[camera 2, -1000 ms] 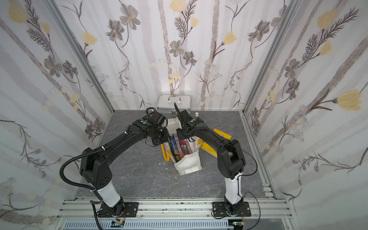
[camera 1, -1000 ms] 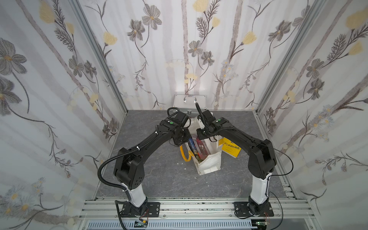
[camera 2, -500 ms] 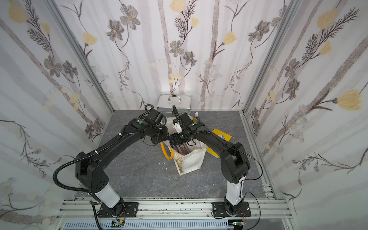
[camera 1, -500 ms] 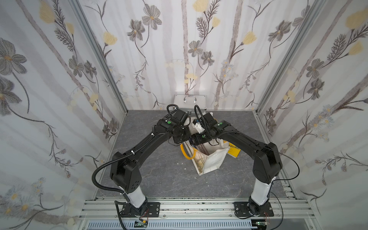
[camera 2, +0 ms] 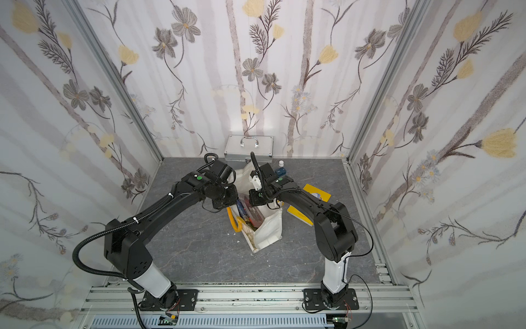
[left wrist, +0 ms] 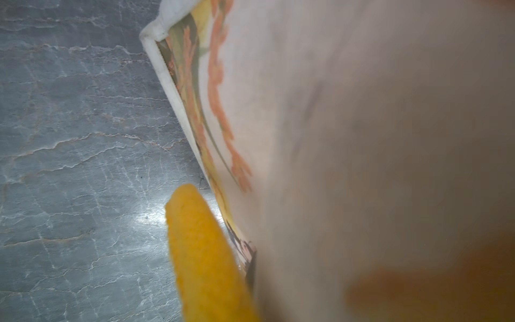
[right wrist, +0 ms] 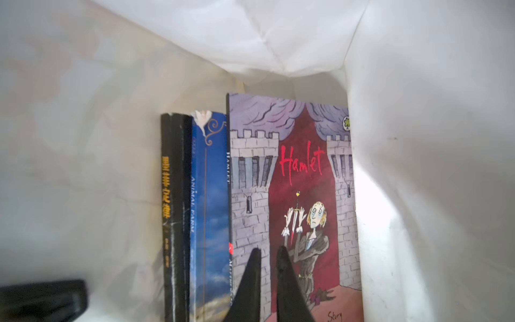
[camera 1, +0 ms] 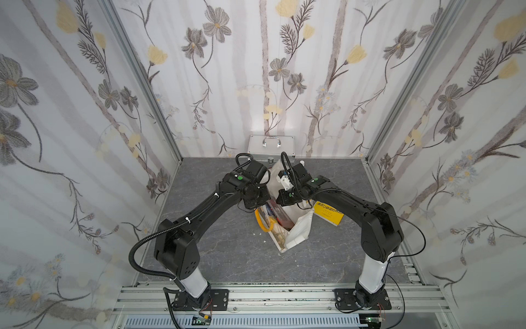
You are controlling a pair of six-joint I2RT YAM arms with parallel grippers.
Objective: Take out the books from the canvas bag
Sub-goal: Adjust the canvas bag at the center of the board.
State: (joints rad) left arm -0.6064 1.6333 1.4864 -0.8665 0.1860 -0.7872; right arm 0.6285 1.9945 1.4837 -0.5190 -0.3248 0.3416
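Two arms work over a grey tabletop [camera 1: 227,256]. The left arm [camera 1: 205,210] and right arm [camera 1: 355,205] both reach to the middle, wrists nearly meeting above the canvas bag [camera 1: 299,232].

The bag stands mid-tabletop between the arms, in front of the silver case [camera 1: 271,145] at the back wall, mouth open upward.

One yellow book [camera 1: 328,212] is out. It lies flat on the tabletop just beside the bag on the right arm's side, partly under that arm.

Three books are in the bag, side by side per the right wrist view:
- Hamlet book [right wrist: 292,181], castle cover, next to the bag wall
- blue Animal Farm book [right wrist: 211,195], touching it
- black book [right wrist: 172,195], orange spine lettering, on the far side of that

Their edges show in the bag mouth in both top views.

The yellow strap [left wrist: 200,251] hangs outside the bag on the left arm's side, down toward the tabletop.

The right fingers [right wrist: 250,278] are inside the bag, closed with only a sliver between the tips. They lie over the Hamlet cover near its spine. Can't tell if they pinch anything.

The left fingers are hidden under the wrist at the bag rim by the strap, and they are closed. The left wrist view is filled with bag fabric, so I can't tell whether they have cloth.
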